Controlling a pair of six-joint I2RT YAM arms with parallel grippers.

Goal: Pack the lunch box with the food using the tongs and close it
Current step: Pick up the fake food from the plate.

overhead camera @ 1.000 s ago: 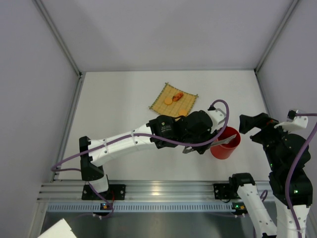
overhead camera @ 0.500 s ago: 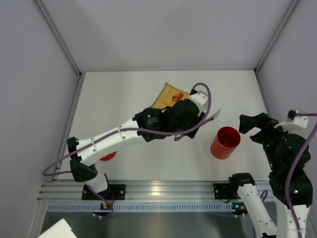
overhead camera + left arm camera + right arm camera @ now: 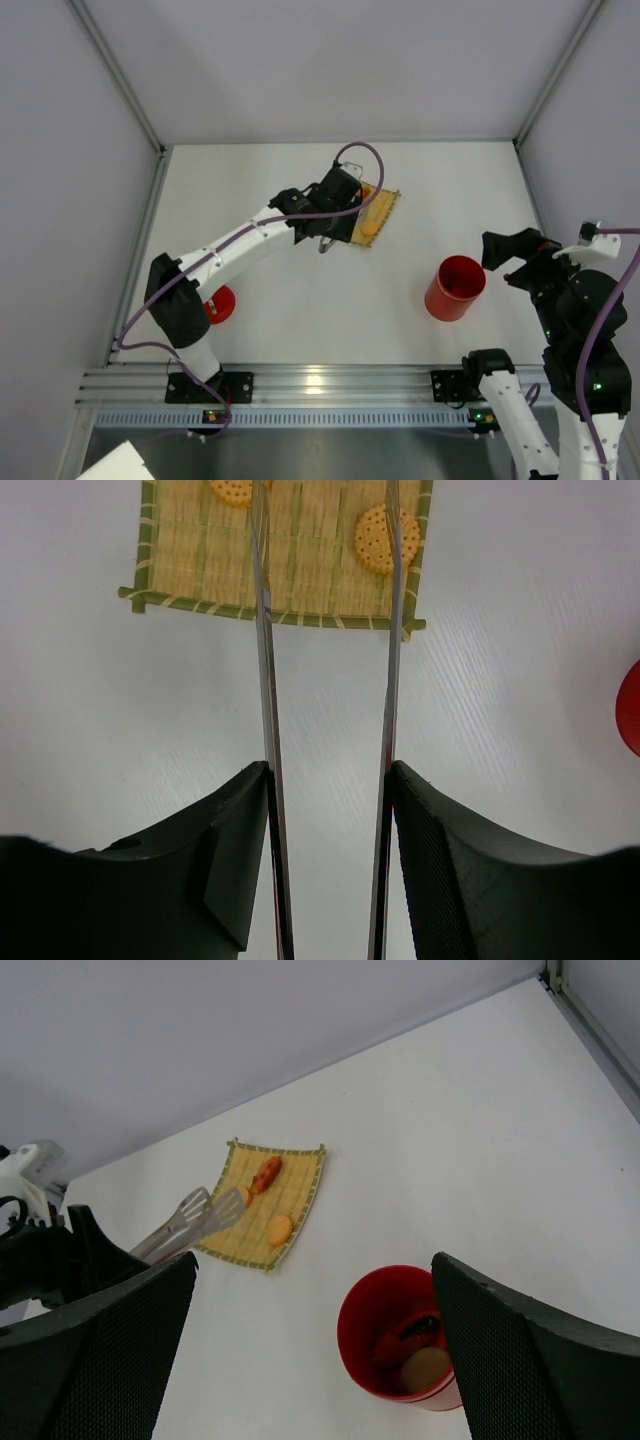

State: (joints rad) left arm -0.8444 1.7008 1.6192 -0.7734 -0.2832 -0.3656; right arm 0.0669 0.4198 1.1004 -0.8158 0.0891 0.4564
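Left wrist view, L gripper [image 3: 328, 780] clamping tongs [image 3: 262, 680], arms crossing mat [image 3: 310, 550] near edge, lunch box [image 3: 455, 288] well apart to R, R gripper [image 3: 315, 1260] near it, jaws wide, empty.

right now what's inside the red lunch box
The lunch box holds a pale round piece, a red piece and a dark bit near the bottom. Anything lying under them is covered.

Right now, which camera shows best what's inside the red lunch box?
The right wrist view: it looks down into the open lunch box, showing a pale round piece and a red piece. The top view shows a dim interior; the left wrist view only a red sliver at its edge.
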